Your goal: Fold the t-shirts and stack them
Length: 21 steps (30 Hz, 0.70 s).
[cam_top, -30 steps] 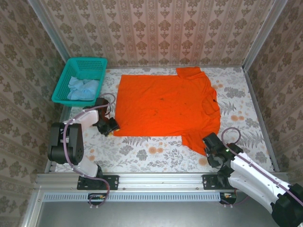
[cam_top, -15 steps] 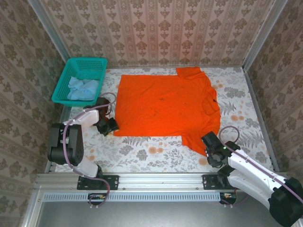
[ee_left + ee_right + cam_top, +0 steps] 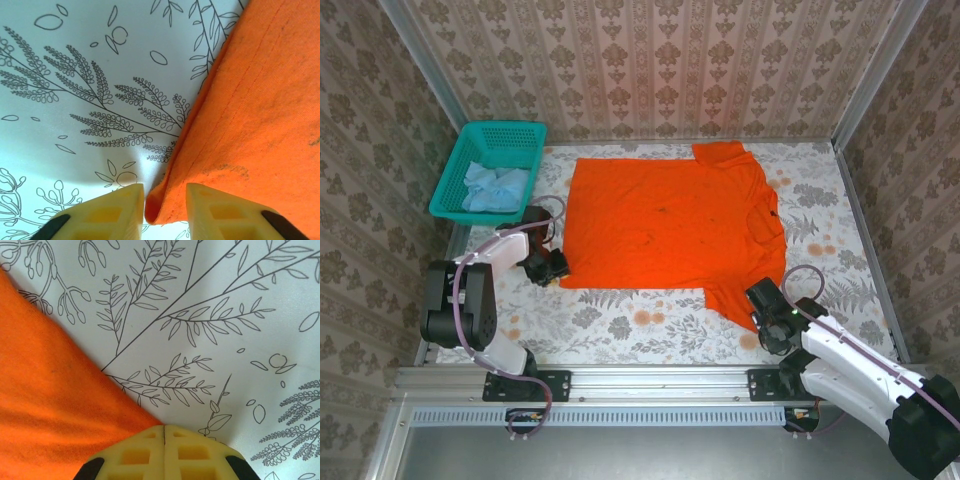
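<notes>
The teal plastic mesh basket stands at the far left corner of the floral-patterned desk and serves as reference. Inside it lies the crumpled pale light-blue cloth t-shirt. Just to the right of the basket, the bright orange short-sleeved cloth t-shirt is spread flat on the desk, neck opening turned away from the basket, one sleeve toward the far wall and the other toward the arm bases. The left pincer sits nearer the arm bases than the basket, at the orange t-shirt's closest hem corner. In the left wrist view, the left pincer stands narrow, its yellow fingers set on either side of a curled-up hem corner of the orange t-shirt, the cloth filling the gap above the desk. The right pincer is well apart from the basket, at the tip of the near sleeve. In the right wrist view, the right pincer has its fingers pressed fully together; the orange t-shirt runs right up to them on the desk, and whether any cloth is caught cannot be told.
</notes>
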Motion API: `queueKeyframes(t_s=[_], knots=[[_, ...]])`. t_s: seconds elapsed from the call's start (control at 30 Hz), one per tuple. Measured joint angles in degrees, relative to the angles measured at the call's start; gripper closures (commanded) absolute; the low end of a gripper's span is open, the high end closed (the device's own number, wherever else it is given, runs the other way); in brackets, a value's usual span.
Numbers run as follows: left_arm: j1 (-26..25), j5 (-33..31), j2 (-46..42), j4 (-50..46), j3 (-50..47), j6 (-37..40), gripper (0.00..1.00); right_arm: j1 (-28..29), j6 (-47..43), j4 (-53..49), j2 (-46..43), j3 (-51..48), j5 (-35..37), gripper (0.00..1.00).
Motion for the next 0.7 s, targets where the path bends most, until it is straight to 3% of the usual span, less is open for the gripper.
queueKeyframes(t_s=[0.23,0.7], knots=[[0.00,0.11,0.00,0.15,-0.15,0.04,1.00,-0.11,-2.43,0.00,0.13,0.35,-0.24,1.00],[0.15,-0.09,-2.71,-2.45,-0.35,1.95,1.00,-0.22,-10.99,0.02,-0.04,5.29,-4.35,1.00]])
